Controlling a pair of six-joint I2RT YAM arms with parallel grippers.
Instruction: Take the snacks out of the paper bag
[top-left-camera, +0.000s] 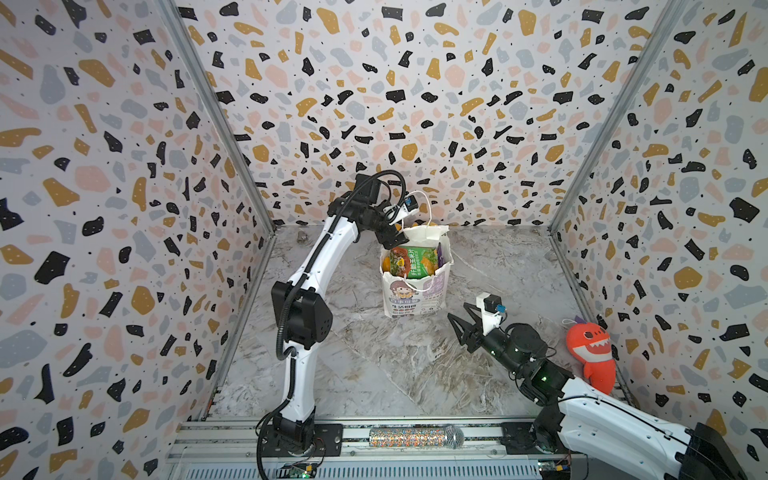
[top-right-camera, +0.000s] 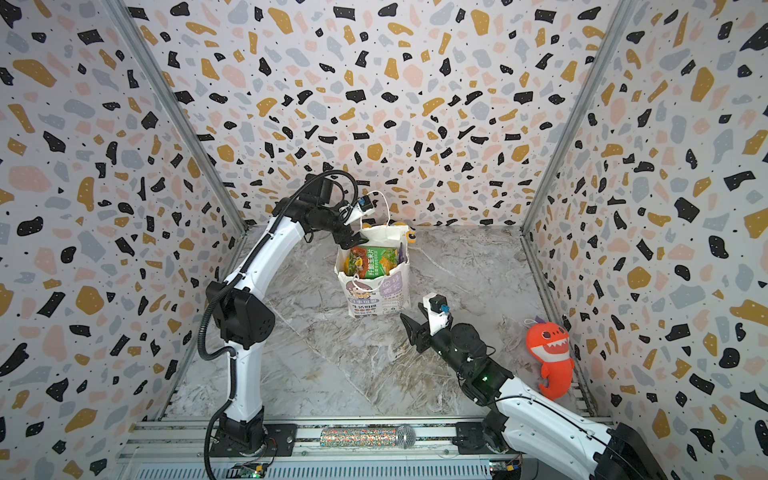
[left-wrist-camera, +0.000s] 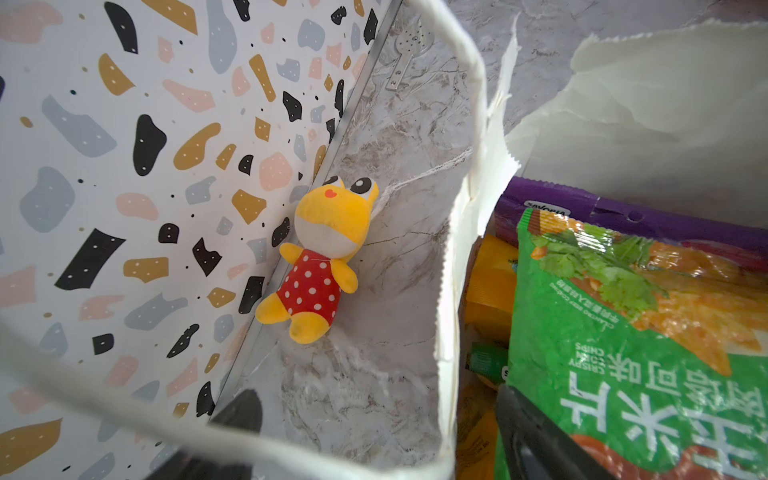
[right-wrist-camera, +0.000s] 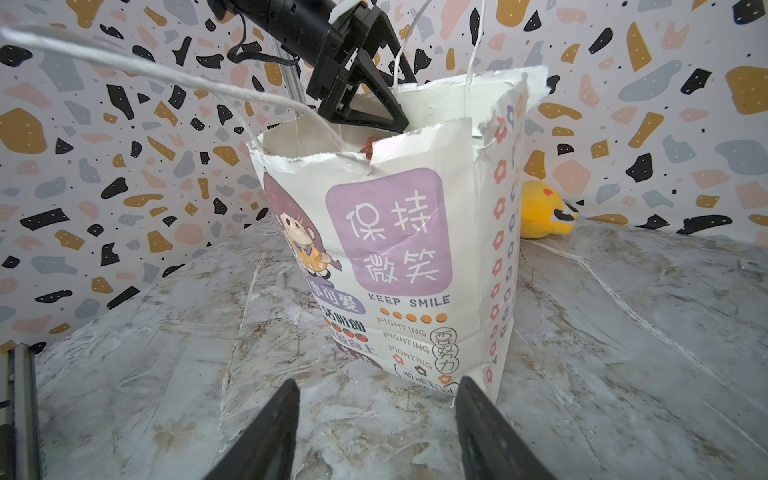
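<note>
With the left pincer spread astride the paper bag rim, closing could tear paper; the right pincer hangs spread, empty.

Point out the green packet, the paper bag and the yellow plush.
green packet (top-left-camera: 410, 262): in a top view, printed front.
paper bag (right-wrist-camera: 388, 230): right wrist view, purple panel on front wall.
yellow plush (left-wrist-camera: 313, 284): left wrist view, red dress.
</note>
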